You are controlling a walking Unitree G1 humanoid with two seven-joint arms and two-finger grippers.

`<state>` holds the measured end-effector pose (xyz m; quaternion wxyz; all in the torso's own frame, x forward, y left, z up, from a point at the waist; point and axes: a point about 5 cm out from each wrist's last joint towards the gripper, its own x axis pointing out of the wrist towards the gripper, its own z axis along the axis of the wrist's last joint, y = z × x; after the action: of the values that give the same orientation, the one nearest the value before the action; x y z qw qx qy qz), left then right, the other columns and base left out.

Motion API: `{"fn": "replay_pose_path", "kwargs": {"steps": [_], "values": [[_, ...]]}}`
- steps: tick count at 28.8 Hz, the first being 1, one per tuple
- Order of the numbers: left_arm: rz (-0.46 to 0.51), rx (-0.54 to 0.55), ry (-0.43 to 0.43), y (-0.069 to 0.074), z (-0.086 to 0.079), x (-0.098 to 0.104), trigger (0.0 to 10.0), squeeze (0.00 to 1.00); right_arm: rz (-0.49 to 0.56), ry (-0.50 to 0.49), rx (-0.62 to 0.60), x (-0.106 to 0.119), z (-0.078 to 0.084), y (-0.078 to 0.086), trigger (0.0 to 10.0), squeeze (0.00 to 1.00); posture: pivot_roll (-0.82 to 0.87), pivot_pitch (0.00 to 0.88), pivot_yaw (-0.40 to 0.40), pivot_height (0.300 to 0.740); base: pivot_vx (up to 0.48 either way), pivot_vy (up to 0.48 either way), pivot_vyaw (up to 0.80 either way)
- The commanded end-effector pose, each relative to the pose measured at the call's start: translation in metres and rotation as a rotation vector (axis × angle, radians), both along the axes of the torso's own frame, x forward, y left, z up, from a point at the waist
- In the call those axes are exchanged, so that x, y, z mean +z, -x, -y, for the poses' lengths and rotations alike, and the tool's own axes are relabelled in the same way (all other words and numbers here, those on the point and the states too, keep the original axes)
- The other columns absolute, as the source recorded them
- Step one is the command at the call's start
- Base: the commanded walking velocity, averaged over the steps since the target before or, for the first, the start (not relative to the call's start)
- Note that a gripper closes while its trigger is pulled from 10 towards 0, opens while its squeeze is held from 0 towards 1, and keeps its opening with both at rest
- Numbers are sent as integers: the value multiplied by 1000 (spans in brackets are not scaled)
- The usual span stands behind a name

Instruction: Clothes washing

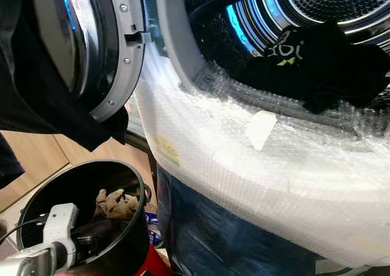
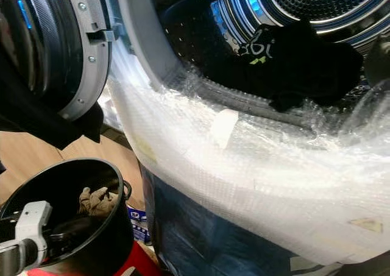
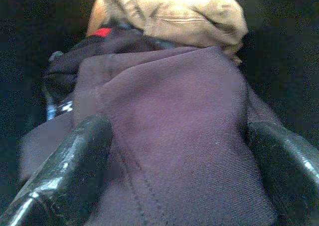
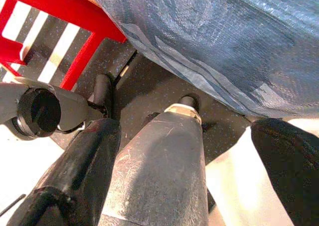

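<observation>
Holding clothes (image 3: 169, 136): black bin (image 1: 131, 239), drum (image 1: 341, 8).

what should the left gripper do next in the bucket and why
Probably close on the purple garment and lift it. The left gripper is down in the black bucket, its open fingers straddling a fold of that cloth, with a tan garment beyond. The washer drum stands open above, a black garment at its mouth.
</observation>
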<state>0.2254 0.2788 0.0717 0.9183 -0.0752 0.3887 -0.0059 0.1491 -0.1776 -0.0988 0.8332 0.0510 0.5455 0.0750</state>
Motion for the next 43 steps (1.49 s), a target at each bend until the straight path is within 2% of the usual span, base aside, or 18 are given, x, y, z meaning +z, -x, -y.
{"fn": "replay_pose_path", "kwargs": {"steps": [1, 2, 10, 27, 43], "values": [[-61, 28, -23, 8, -11, -5, 6039, 0, 5, -8, 7, 1, -2, -3, 10000, 0, 51, 69, 18, 740, 0, 0, 0], [-66, 29, -34, 8, -14, -5, 0, 0, 7, -8, 16, 2, -3, -5, 10000, 0, 51, 68, 18, 740, 0, 0, 0], [-74, 24, -16, 7, -14, -6, 0, 0, 33, -32, -6, 6, -2, -15, 10000, 0, 48, 66, 14, 740, 0, 0, 0], [-58, -25, 1, 5, -6, -7, 0, 0, 13, -16, 45, 5, 3, -11, 10000, 0, 50, 66, -1, 740, 0, 0, 0], [-12, -53, -5, 1, -2, -1, 0, 0, 31, 5, 86, 8, 7, -18, 10000, 0, 53, 66, 0, 740, 0, 0, 0]]}}
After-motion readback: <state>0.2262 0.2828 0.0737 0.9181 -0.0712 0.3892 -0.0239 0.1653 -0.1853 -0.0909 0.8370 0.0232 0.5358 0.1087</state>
